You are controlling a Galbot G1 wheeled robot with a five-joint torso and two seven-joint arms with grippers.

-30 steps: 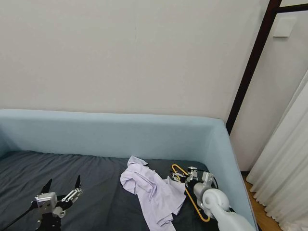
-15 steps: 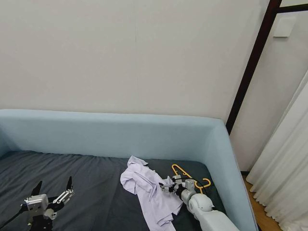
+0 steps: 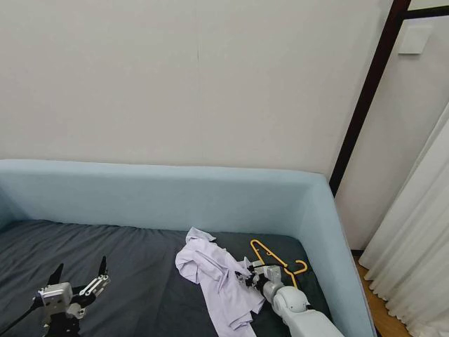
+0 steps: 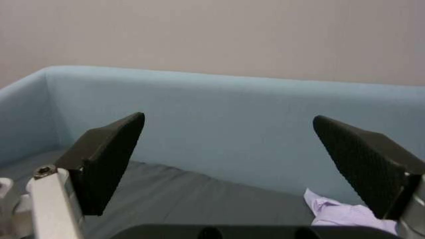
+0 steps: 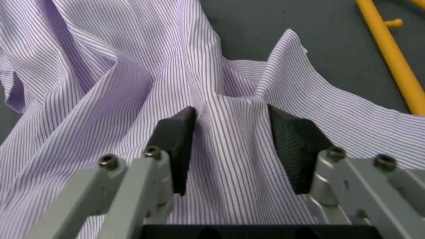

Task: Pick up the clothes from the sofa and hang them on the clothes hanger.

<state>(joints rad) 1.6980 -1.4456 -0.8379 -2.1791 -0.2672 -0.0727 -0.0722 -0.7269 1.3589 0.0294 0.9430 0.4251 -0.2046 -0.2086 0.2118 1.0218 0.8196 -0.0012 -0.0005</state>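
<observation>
Head view: tool seemingly on shirt

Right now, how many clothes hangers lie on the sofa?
1. The yellow hanger lies on the sofa near its right end, beside the striped shirt. Another could be hidden under the shirt.

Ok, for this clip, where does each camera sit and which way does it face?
Head view: on the robot's head, facing forward and down at the sofa; left gripper low on the left, right gripper at the shirt, beside the hanger.
Left wrist view: behind the open left gripper, facing the sofa back.
Right wrist view: close above the shirt, the closing right gripper straddling a fold.
Shared: the shirt is in all three views; the hanger is in the head and right wrist views.
</observation>
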